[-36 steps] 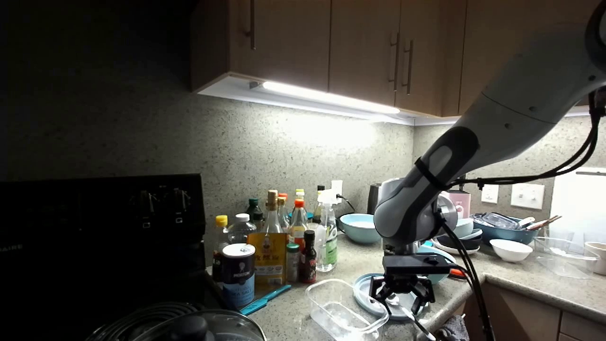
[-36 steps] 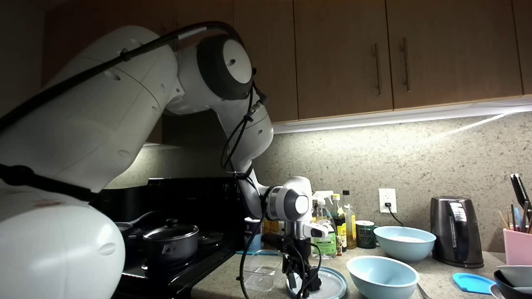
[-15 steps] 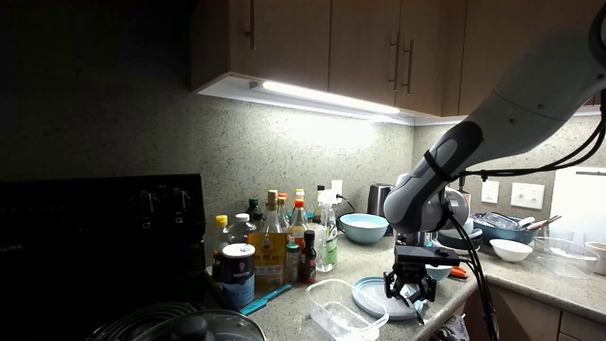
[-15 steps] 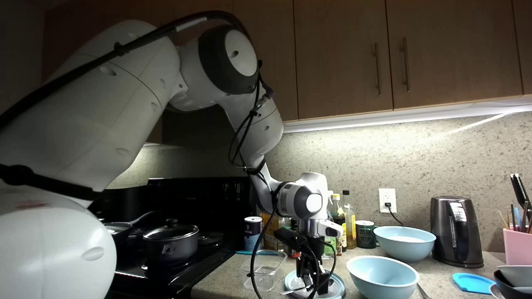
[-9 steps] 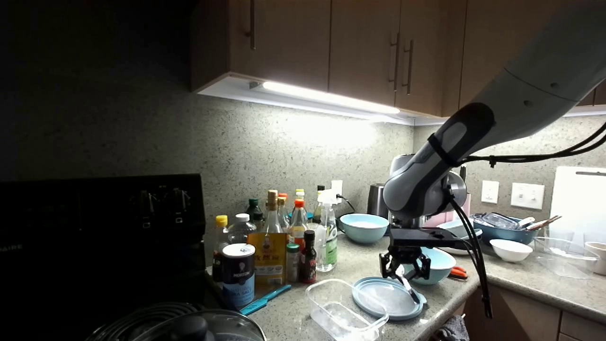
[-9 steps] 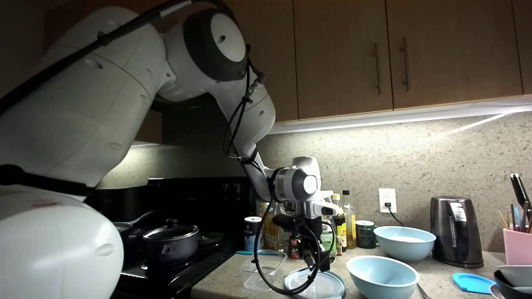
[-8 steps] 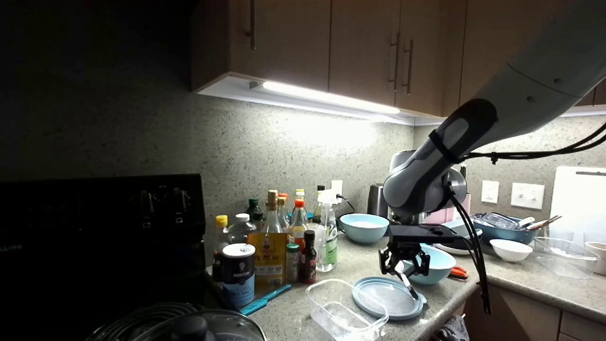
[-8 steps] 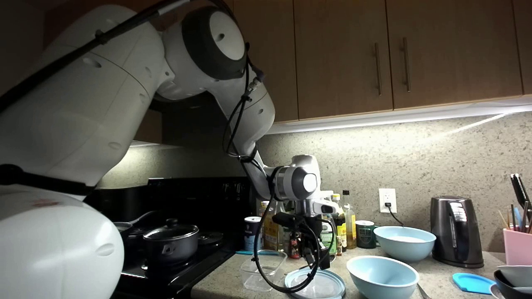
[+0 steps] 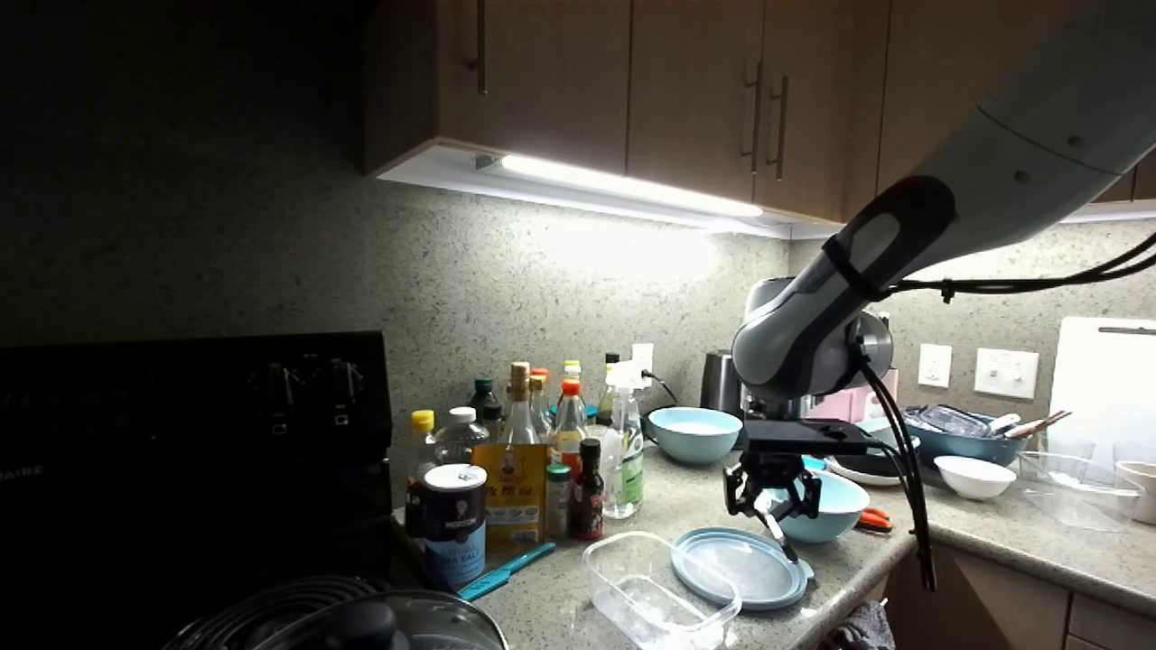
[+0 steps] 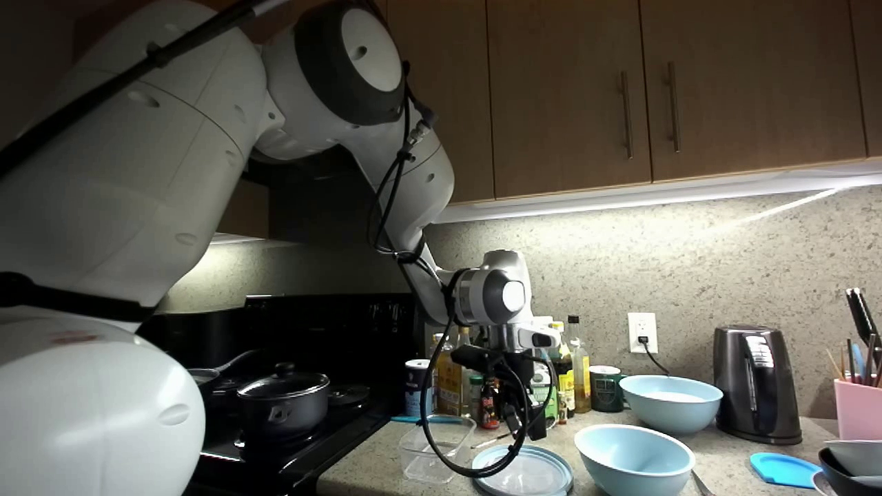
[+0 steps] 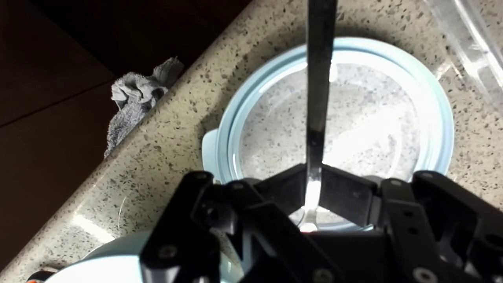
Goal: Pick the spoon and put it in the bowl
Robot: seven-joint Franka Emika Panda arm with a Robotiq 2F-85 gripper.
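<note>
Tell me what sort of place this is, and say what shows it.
A kitchen, probably in a home: a black stove, a lidded pot on it and a dark kettle.

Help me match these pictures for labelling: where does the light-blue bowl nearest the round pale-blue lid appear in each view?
In an exterior view: the bowl, right of centre, lower half, partly behind the gripper.
In an exterior view: the bowl, right of centre at the bottom edge.
In the wrist view: the bowl, lower left, cut off below.
Shared landmark: the round pale-blue lid, in all three.
</note>
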